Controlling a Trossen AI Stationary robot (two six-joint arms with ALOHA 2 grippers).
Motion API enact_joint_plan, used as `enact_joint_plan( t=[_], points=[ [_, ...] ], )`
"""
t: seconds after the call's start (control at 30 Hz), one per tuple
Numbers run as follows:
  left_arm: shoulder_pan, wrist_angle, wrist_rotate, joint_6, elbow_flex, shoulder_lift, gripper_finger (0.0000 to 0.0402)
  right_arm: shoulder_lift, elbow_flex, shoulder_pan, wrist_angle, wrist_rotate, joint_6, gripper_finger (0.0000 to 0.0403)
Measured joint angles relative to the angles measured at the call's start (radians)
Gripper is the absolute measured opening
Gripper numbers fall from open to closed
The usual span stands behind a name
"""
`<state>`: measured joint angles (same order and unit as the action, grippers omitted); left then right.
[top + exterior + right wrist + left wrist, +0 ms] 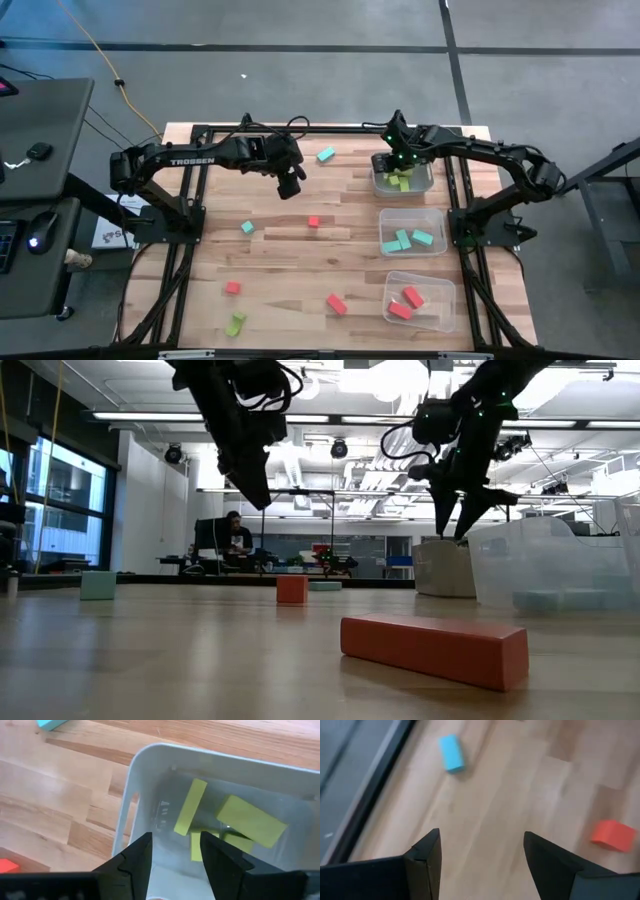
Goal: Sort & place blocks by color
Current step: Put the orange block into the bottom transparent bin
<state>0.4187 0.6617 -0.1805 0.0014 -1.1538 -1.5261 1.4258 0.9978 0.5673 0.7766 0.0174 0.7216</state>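
My left gripper (291,187) (482,855) hangs open above bare wood at the far middle of the table, with nothing between its fingers. Ahead of it lie a light blue block (452,752) and a red block (613,835). My right gripper (394,163) (175,855) stands open over the far clear bin (428,182), which holds several lime green blocks (250,821). The gap between its fingers is empty. The middle bin (436,218) holds light blue blocks (404,240). The near bin (447,290) holds red blocks (407,302).
Loose on the wood lie a blue block (326,155) at the far side, another blue block (247,228), a small red block (314,221), two red blocks (233,288) (336,304) and a green one (236,323) near the front. Beyond the table sits a person (236,532).
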Motion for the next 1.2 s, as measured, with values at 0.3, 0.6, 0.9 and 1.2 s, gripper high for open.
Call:
enact_joint_plan(
  t=[0.3,0.6,0.9,1.2],
  points=[
    [-0.002,0.002,0.157,0.003,0.0,0.0,0.0204,0.0,0.102,-0.102,0.1,0.089,0.05,0.0154],
    [-0.052,0.027,0.207,0.014,0.001,0.0,0.0204,0.0,0.222,-0.224,0.199,0.252,0.112,0.0154],
    [-0.127,0.03,0.207,0.02,0.001,-0.004,0.0204,-0.001,0.392,-0.27,0.319,0.388,0.064,0.0154],
    [-0.2,0.012,0.211,0.012,0.002,-0.127,0.0204,-0.001,0.533,-0.26,0.356,0.404,-0.073,0.0154]
  ],
)
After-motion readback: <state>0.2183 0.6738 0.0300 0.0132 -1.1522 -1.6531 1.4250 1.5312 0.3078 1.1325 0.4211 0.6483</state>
